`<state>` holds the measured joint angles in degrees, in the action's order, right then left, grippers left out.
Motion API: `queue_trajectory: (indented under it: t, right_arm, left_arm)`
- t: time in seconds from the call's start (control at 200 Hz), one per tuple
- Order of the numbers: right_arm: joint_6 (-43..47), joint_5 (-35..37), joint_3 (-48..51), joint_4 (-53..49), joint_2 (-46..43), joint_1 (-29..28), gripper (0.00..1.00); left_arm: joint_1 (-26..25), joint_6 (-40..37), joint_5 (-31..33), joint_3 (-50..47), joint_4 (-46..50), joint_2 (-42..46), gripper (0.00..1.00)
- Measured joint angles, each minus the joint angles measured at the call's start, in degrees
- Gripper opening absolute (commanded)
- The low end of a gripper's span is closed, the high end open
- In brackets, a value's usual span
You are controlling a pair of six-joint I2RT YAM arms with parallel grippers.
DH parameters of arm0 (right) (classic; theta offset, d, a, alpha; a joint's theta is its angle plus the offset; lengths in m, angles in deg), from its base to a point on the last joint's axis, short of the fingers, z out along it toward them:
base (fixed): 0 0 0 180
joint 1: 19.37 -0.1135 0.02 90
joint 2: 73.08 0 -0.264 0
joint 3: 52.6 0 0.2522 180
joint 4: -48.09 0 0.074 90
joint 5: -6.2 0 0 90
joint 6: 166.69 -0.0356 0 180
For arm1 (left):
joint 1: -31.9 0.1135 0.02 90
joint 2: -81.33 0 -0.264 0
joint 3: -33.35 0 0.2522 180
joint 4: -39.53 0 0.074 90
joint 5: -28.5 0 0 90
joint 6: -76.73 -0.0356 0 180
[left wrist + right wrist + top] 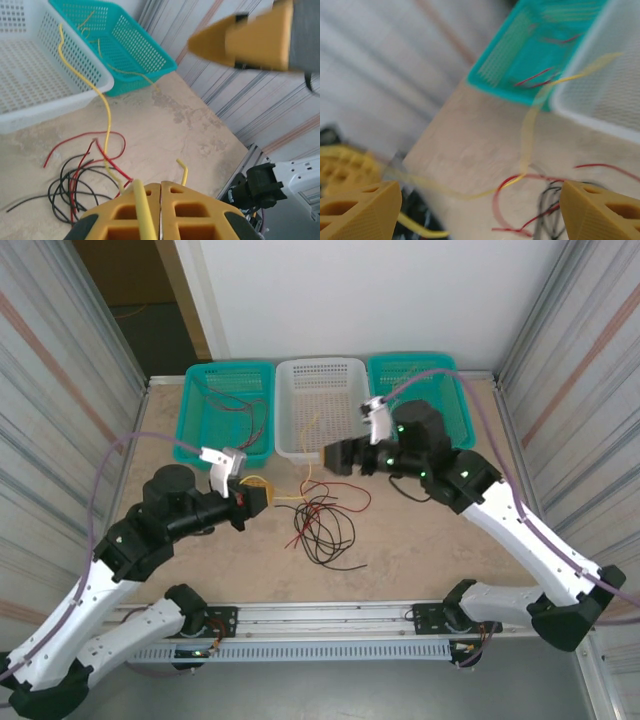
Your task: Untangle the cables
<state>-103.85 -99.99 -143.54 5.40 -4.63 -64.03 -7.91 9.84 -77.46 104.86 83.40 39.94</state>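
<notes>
My left gripper [262, 496] [161, 186] is shut on a yellow cable [300, 490] [106, 115], which lies across one finger. That cable hangs in the air, its free end above the white basket [322, 440] [30, 80]. Red and black cables [322, 525] [75, 180] lie tangled on the table between the arms. My right gripper [330, 455] [480, 210] hangs open over the white basket's front edge, nothing between its fingers [362, 210]. The yellow cable [527, 135] looks blurred in the right wrist view, with the red and black strands [545, 210] below it.
Three baskets stand in a row at the back. The left teal one [228, 410] [510, 65] holds red wires, and the right teal one [420, 390] [135, 45] holds yellow wires. Corrugated walls close both sides, and a metal rail [330, 625] runs along the near edge.
</notes>
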Motion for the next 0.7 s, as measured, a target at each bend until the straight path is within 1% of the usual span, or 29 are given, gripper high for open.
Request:
queue_trajectory:
  t: [0.09, 0.235, 0.506, 0.696]
  right_arm:
    - [3.02, -2.29, -0.61, 0.44, 2.84, -3.39, 0.82]
    - [6.1, -5.51, -1.46, 0.52, 6.64, -6.21, 0.8]
    - [8.37, -8.26, -2.97, 2.6, 8.41, -7.48, 0.73]
    - [8.79, -7.98, -3.52, 3.74, 9.38, -8.7, 0.64]
  left_arm:
    - [0.11, -0.61, -1.73, 3.56, 0.52, -1.73, 0.0]
    - [1.68, -0.68, -5.27, 7.78, 1.49, -3.89, 0.0]
    - [6.62, 1.46, -14.86, 10.01, 0.02, -5.6, 0.0]
    - [9.01, 2.86, -20.76, 10.67, -1.03, -7.37, 0.0]
